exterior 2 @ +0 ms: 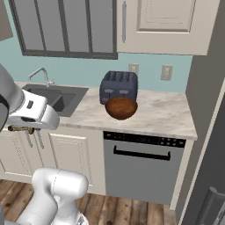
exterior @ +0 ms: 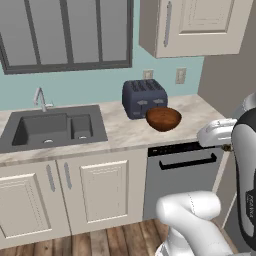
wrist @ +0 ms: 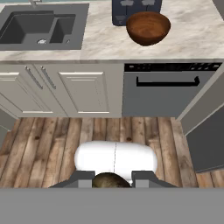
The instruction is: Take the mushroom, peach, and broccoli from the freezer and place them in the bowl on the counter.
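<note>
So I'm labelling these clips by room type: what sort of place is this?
A home kitchen, rendered: a stone counter with a double sink, a dishwasher under it, and a toaster behind a wooden bowl.

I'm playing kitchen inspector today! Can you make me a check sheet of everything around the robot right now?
Surface: beige marbled counter over cream cabinets.
Job's things: brown bowl stands on the counter, in front of the toaster; its inside can't be seen. A brown rounded thing, probably the mushroom, sits between the fingertips.
Clutter: dark blue toaster behind the bowl.
Grippers: gripper shut on the mushroom, away from the counter over the wooden floor.
Cables: nothing seen.
Surroundings: grey sink with tap to the left, dishwasher under the bowl, window, wall sockets, upper cupboard.
</note>
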